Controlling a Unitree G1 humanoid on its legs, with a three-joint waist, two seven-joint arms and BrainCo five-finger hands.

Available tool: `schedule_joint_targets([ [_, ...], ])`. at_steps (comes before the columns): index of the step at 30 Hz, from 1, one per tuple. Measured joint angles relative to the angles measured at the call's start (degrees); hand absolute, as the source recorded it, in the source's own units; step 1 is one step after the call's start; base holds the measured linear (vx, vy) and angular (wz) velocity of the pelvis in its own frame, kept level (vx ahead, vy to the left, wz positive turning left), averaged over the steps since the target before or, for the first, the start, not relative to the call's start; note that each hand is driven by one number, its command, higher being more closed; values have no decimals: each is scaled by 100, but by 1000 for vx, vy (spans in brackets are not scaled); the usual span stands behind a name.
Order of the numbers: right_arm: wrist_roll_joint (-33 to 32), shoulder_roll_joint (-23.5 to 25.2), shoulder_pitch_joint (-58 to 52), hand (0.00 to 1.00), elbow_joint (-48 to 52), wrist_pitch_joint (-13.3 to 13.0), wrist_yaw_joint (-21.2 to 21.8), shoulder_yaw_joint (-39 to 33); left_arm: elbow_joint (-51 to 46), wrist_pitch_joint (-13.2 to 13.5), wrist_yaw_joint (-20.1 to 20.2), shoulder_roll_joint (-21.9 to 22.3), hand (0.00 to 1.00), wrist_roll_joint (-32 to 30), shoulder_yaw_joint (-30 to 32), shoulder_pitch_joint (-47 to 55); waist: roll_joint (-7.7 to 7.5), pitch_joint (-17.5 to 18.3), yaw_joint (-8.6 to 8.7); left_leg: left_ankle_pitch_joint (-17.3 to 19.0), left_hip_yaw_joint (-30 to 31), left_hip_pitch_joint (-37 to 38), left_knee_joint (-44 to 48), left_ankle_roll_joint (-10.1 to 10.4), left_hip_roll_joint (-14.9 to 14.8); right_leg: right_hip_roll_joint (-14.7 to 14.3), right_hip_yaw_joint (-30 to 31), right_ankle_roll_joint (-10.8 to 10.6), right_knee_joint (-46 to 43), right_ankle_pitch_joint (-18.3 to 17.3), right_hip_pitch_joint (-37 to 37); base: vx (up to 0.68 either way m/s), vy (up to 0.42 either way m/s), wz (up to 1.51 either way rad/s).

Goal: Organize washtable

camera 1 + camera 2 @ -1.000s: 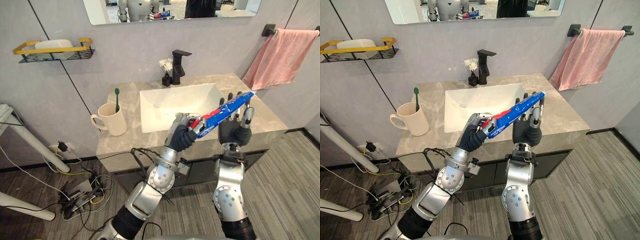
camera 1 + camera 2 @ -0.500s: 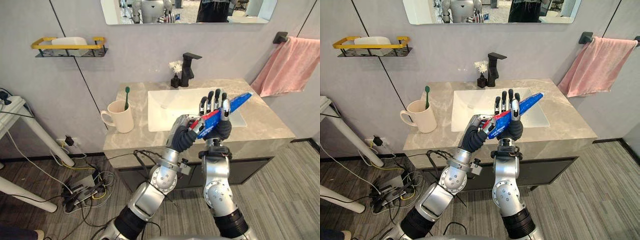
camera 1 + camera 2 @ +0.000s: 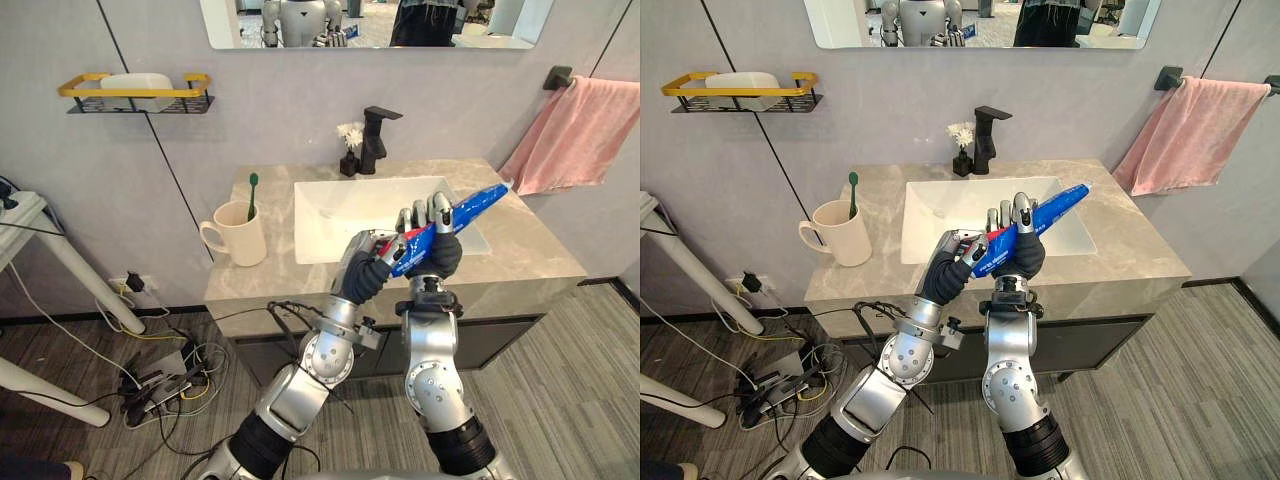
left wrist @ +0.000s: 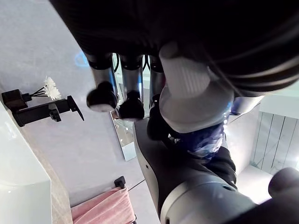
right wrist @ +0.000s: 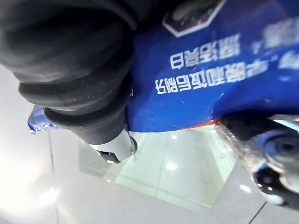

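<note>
Toothpaste tube (image 3: pixel 470 205), blue w/ red, is up in the air over the washtable's (image 3: pixel 530 262) front edge, in front of the sink (image 3: pixel 340 205), touching neither. Long axis slants: capped end low & left, flat crimped end high & right, aimed toward the back right corner.

L hand (image 3: pixel 365 265) is closed round the cap end, fingers curled, so the eye views hide the cap in the grip. R hand (image 3: pixel 437 255), just to its right, is wrapped on the tube's middle, w/ fingers bent over the top & palm behind. The crimped half sticks out free past the R hand.

L wrist view shows what the eye views hide: the white ribbed cap (image 4: pixel 187 88) end-on, dark fingertips next to it. R wrist view shows the printed blue tube wall pressed against the hand, a dark ribbed finger on the left & a silver one on the right.

Rest, L to R:
- yellow wall shelf (image 3: pixel 60 92) w/ a white item (image 3: pixel 125 81) on it
- cream mug (image 3: pixel 240 238) near the left edge, green toothbrush (image 3: pixel 252 192) standing in it
- small vase of white flowers (image 3: pixel 349 140) & black tap (image 3: pixel 378 135) at the back edge behind the sink
- pink towel (image 3: pixel 580 130) on a wall bar past the right edge
</note>
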State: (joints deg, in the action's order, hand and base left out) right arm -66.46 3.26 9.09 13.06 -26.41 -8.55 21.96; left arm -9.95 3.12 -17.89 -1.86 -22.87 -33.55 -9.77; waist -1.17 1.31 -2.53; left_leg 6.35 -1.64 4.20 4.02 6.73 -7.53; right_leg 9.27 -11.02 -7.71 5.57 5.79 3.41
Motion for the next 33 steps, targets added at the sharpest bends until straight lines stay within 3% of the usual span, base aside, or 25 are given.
schedule_joint_targets([
  [4, 210, 11, 69, 100, -159, 61, -1, -44, 51, 5, 7, -5, 0, 48, 61, 41, 14, 140, -10, -8, 0, -55, -1, 0, 0, 0, 2, 6, 0, 5, -52, 0, 0, 0],
  [8, 528, -28, 330, 100, -391, 340, -10, -274, -29, 53, 68, -9, 0, 114, 346, 252, 21, 144, -5, -29, 4, -51, -4, 0, 0, -2, -3, 25, -1, 21, -44, 0, 0, 0],
  [12, 882, -111, 809, 100, -572, 445, -19, -877, -886, 143, 101, -76, 0, 207, 1143, 658, 24, 141, -53, -56, 64, -52, -14, -2, 0, -2, -68, 33, -1, 26, -2, 0, 0, 8],
  [14, 929, -251, 994, 100, -640, 440, -22, -1141, -1234, 180, -5, -143, 0, 207, 1495, 713, 28, 139, -150, -67, 99, -62, -28, 1, 0, -2, -111, 33, 0, 23, 33, -8, -3, 13],
  [19, 1082, -466, 1719, 100, -1017, 452, -24, -1499, -2147, 370, -242, -266, 0, 208, 2253, 1027, 47, 137, -187, -194, 266, -90, -205, 27, 0, -4, -277, 52, 0, 8, 41, -11, -13, 16],
  [27, 1085, -672, 2599, 100, -1693, 605, -20, -1573, -2638, 400, -409, -135, 0, 249, 3064, 1482, 62, 131, -465, -266, 627, -185, -222, 60, 6, -6, -629, 45, -1, -69, 193, -6, -9, 26],
  [31, 1141, -1063, 3504, 100, -2255, 786, -10, -1527, -2681, 401, -624, 61, 0, 257, 3546, 2055, 24, 89, -745, -371, 1028, -343, -248, 90, 22, -17, -1010, 50, -1, -118, 253, -3, -18, 49],
  [33, 1158, -1315, 3879, 100, -2491, 896, -11, -1523, -2682, 398, -712, 159, 0, 252, 3645, 2362, -69, 5, -928, -433, 1236, -393, -276, 109, 46, -13, -1202, 45, -1, -126, 314, 5, -9, 43],
])
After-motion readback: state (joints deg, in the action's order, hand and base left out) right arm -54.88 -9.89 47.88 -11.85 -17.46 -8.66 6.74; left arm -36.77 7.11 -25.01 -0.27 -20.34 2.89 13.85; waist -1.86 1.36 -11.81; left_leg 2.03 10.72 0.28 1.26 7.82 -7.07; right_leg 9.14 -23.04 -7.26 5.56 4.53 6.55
